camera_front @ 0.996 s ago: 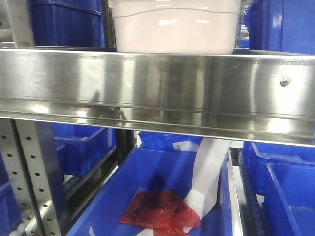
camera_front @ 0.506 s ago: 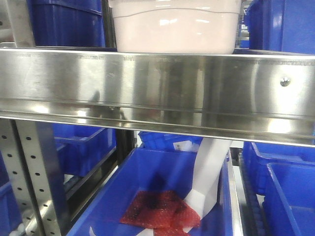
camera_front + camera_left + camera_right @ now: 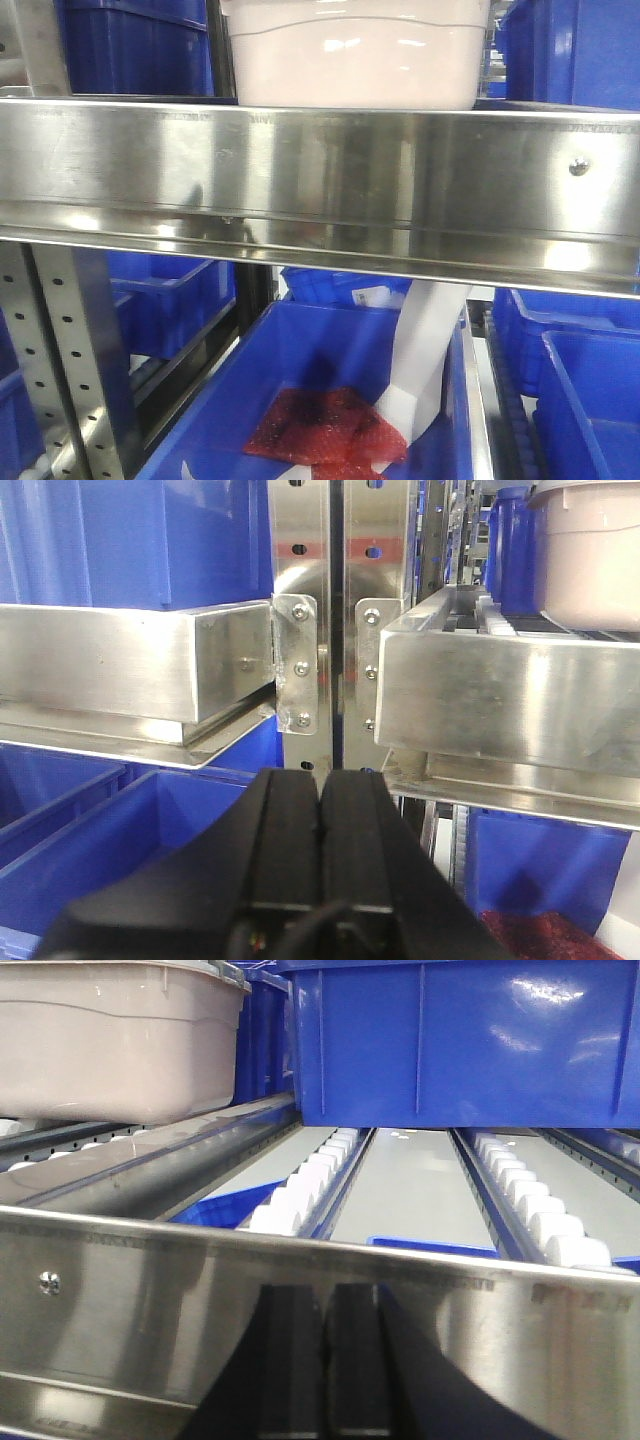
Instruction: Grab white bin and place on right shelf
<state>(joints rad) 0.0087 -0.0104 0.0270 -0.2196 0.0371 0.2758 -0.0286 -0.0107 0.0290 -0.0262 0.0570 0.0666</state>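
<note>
Between the earlier front views and the current one nothing has shifted — the scene is static, which suggests that no carrying is under way.

Left to right in the front view: a perforated upright point(image 3: 60, 360) stands at the lower left; above it a shelf point(image 3: 320, 185) runs across the frame as a wide reflective rail. The white bin point(image 3: 355, 55) rests on this shelf, left of centre-right, its base just behind the rail. A screw head point(image 3: 577, 167) marks the rail's right end. Below, a blue bin point(image 3: 330, 400) holds red bubble-wrap and white paper.

Left gripper point(image 3: 320, 810): jaws pressed together, holding nothing, positioned in front of the shelf uprights and clear of the white bin point(image 3: 590, 560).

Right gripper point(image 3: 322, 1360): jaws appear closed and empty, low in front of the rail, well apart from the white bin point(image 3: 110, 1040) on the roller track.

Judgement: placement has not been done yet; neither arm is in contact with the bin.
</note>
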